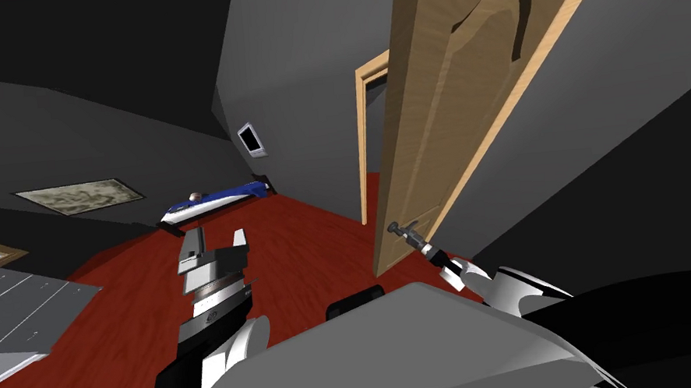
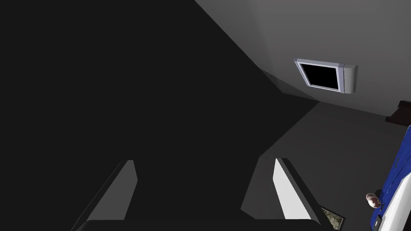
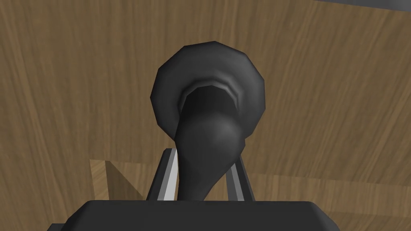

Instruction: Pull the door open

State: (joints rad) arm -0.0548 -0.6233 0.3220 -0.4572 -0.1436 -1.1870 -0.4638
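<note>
1. Red floor (image 1: 134, 300) is carrying a blue-and-white bed (image 1: 208, 202) at its far edge.
2. Grey drawer unit (image 1: 2, 311) is standing on it, my left.
3. Small round thing (image 1: 194, 195) is lying on the bed.

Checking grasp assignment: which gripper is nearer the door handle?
Right. The right gripper is shut on the door handle; the left gripper hangs open over the red floor, away from the wooden door.

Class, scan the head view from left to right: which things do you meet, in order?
Grey drawer unit → left gripper → wall screen → wooden door. Left out as overlapping: the blue bed, and the door handle held by the right gripper.
</note>
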